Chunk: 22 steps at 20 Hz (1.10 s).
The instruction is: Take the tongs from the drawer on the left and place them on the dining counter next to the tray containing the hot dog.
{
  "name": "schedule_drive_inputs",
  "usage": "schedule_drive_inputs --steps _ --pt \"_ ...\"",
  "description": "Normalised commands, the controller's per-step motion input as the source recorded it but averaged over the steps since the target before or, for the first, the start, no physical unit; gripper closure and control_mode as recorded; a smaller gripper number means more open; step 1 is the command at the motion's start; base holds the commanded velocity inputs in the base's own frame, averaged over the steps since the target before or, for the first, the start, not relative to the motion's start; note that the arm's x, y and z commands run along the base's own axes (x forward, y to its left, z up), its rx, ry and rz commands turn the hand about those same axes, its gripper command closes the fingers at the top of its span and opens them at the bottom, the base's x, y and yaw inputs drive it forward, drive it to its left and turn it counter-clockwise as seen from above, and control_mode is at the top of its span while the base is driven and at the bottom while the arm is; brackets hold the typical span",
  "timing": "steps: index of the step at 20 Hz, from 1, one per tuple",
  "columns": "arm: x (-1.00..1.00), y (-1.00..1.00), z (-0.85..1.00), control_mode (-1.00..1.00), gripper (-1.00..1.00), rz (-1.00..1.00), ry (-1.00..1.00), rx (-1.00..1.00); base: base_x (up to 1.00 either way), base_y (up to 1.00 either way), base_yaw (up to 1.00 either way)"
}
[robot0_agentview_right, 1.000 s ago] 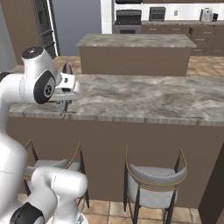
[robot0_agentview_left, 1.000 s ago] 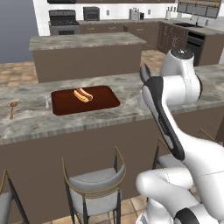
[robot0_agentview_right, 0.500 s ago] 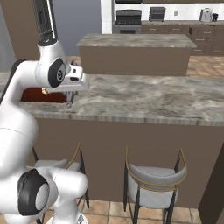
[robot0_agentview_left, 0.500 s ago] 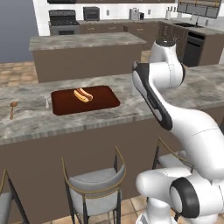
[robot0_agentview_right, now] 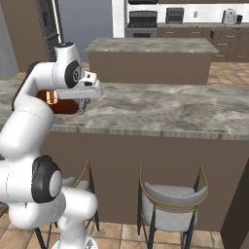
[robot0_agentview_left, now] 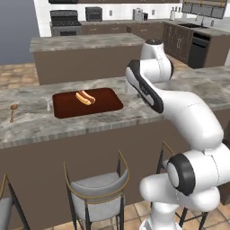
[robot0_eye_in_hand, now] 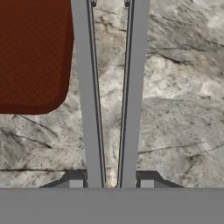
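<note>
Holding the tongs over the dining counter beside the tray

Spanning both base views, the dining counter (robot0_agentview_left: 31, 128) is the largest thing here, its marbled slab running from edge to edge with stools (robot0_agentview_left: 96, 195) tucked along its near side. Beyond it stands a second stone-topped island (robot0_agentview_left: 85, 42), and behind that the back wall with a stove (robot0_agentview_left: 65, 20).

On the slab, toward its left end and set back from the near edge, lies the tray (robot0_agentview_left: 101, 105). The hot dog (robot0_agentview_left: 85, 97) rests inside it, closer to the far rim than to the near one. Left of the tray, just off its short side, sits a tiny silver utensil (robot0_agentview_left: 48, 104), and nearer the left end of the slab lies a wooden spoon (robot0_agentview_left: 13, 111).

The gripper (robot0_agentview_right: 83, 102) hangs over the counter just off the tray's right-hand short side, pointing down. Its fingers (robot0_eye_in_hand: 146, 179) are pinched on the tongs (robot0_eye_in_hand: 133, 87), whose two long grey arms run straight ahead in the hand view over bare stone. A rounded corner of the tray lies close beside the tongs there. Whether the tongs touch the slab cannot be told.
</note>
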Motion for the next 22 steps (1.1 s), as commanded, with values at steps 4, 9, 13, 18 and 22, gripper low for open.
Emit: schedule_drive_inputs --steps 4,9,13,18,22 --pt "0.54 0.00 -0.16 -1.00 1.00 0.00 0.09 0.00 0.00 0.00 0.00" --pt "0.43 0.04 -0.19 -1.00 1.00 0.00 0.02 0.00 0.00 0.00 0.00" --pt "0.31 0.17 -0.29 -1.00 1.00 0.00 0.00 -0.03 0.00 0.00 0.00" --pt "0.34 0.08 -0.18 -1.00 1.00 0.00 0.00 0.00 0.00 0.00 0.00" --pt "0.35 0.00 -0.10 -1.00 1.00 0.00 0.00 0.00 0.00 0.00 0.00"
